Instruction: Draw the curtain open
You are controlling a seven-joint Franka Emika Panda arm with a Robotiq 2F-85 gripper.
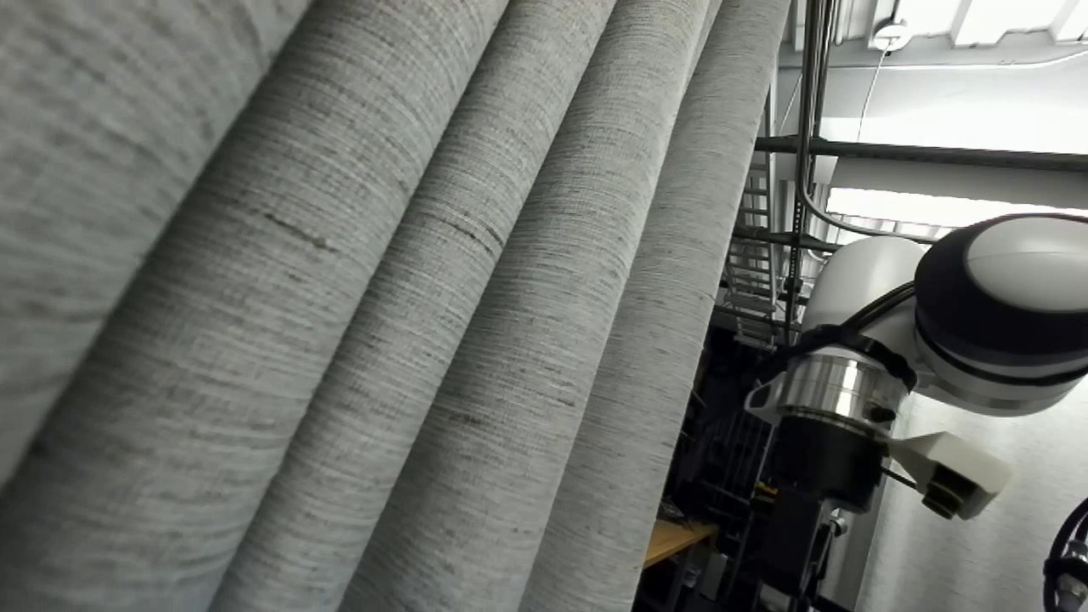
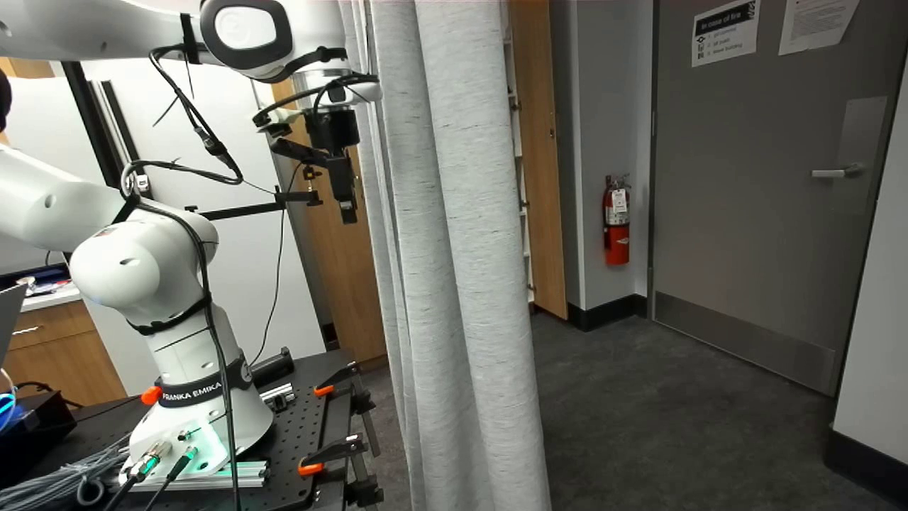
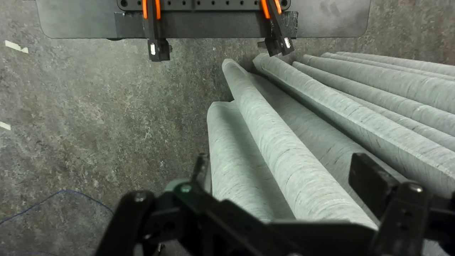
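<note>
Curtain (image 2: 468, 248): one, light grey, deep pleats, hanging just beside the arm (image 2: 135, 262), also one. Pincer (image 3: 280, 163): one, its two fingers (image 3: 369, 181) spread well apart; pleats show between them in the wrist view, whether touching cannot tell. Black-and-orange clamps (image 3: 158, 49): two, jutting past the edge of the desk (image 3: 78, 21), near the curtain. Across the curtain from the arm: one door (image 2: 745, 213), one red extinguisher (image 2: 617, 227). Cabinet (image 2: 543, 177): shelves partly behind the curtain, contents unclear.

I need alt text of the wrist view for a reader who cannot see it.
A black gripper stands open, with pleats of a light-grey curtain showing between its jaws. Beyond, two black-and-orange clamps jut from a dark table.
</note>
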